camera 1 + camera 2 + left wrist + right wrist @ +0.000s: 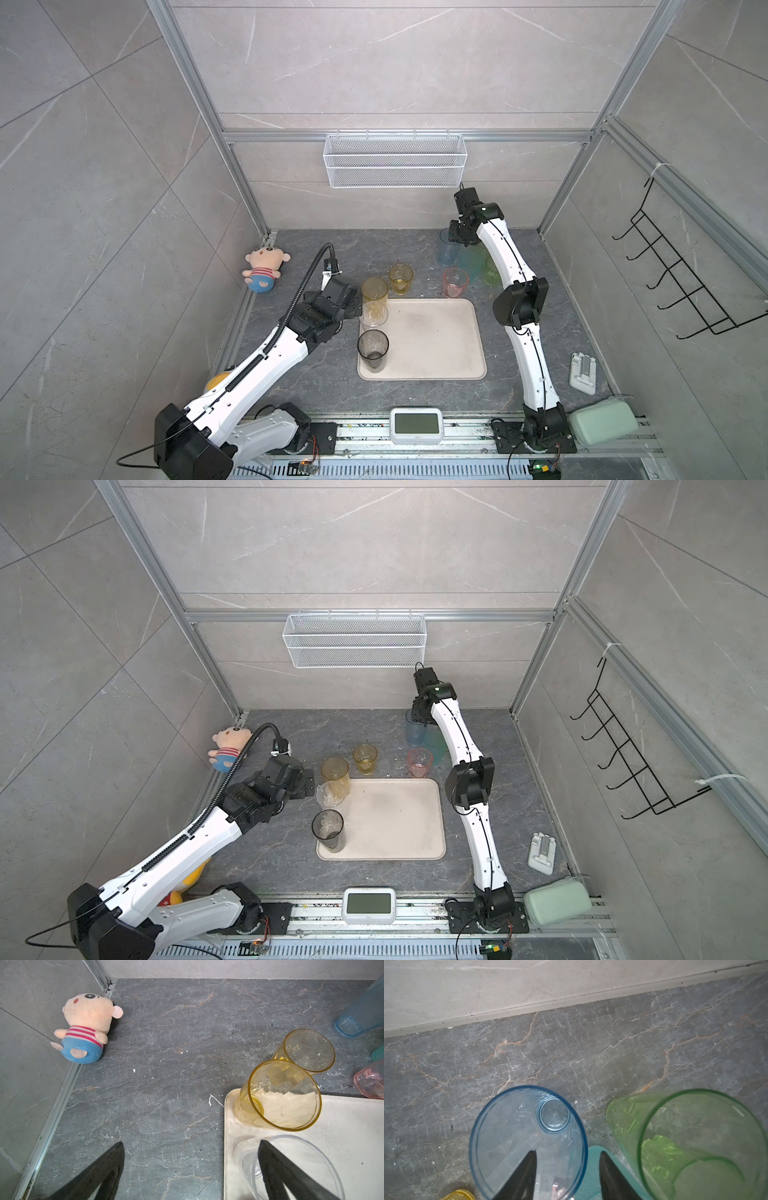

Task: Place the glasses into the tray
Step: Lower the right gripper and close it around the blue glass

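right gripper [567,1151] is straddling the rim of the tall translucent blue plastic tumbler [512,1126], jaws apart, not pinching yet. tumbler is standing behind the cream-beige rectangular tray [436,353], likely light, slick, thin-walled; taking it by the rim wall.

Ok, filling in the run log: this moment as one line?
left tool open beside clear glass | right tool open astride blue glass rim | tray holds amber glass, clear glass, grey glass

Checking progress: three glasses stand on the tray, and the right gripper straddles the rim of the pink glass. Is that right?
No: the right gripper straddles the rim of the blue glass, as the right wrist view shows. Three glasses do stand on the tray.
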Controlling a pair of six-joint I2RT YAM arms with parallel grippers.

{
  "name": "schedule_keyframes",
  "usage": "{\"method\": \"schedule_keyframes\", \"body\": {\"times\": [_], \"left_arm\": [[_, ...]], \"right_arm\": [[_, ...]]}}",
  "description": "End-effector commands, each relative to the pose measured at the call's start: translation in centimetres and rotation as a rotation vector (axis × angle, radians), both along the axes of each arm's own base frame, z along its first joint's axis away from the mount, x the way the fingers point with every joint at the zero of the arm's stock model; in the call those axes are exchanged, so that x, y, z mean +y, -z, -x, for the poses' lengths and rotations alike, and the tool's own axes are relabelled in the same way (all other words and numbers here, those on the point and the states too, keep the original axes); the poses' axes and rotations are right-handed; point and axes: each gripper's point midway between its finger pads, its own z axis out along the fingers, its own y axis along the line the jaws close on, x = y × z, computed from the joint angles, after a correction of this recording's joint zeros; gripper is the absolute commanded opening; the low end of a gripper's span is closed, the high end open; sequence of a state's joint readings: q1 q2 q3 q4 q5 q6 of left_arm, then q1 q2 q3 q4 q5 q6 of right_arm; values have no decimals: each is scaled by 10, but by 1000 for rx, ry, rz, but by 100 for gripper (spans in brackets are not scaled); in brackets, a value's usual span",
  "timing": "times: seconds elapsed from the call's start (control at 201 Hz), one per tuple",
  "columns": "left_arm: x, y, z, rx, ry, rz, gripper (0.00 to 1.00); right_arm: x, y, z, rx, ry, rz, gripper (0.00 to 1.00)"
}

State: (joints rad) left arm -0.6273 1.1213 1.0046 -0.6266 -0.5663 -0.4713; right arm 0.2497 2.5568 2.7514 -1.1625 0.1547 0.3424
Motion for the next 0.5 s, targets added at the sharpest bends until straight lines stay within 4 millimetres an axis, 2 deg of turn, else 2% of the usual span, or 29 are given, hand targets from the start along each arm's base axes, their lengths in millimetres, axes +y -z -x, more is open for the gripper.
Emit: {"method": "schedule_keyframes", "body": {"times": [0.0,0.493], "left_arm": [[-3,-6,-5,-16,-14,35,100],[-5,-8,-6,-15,-5,37,100]], "right_arm": [[2,9,-6,2,-13,-18,46],[2,20,-11,12,-21,-40,32]]}}
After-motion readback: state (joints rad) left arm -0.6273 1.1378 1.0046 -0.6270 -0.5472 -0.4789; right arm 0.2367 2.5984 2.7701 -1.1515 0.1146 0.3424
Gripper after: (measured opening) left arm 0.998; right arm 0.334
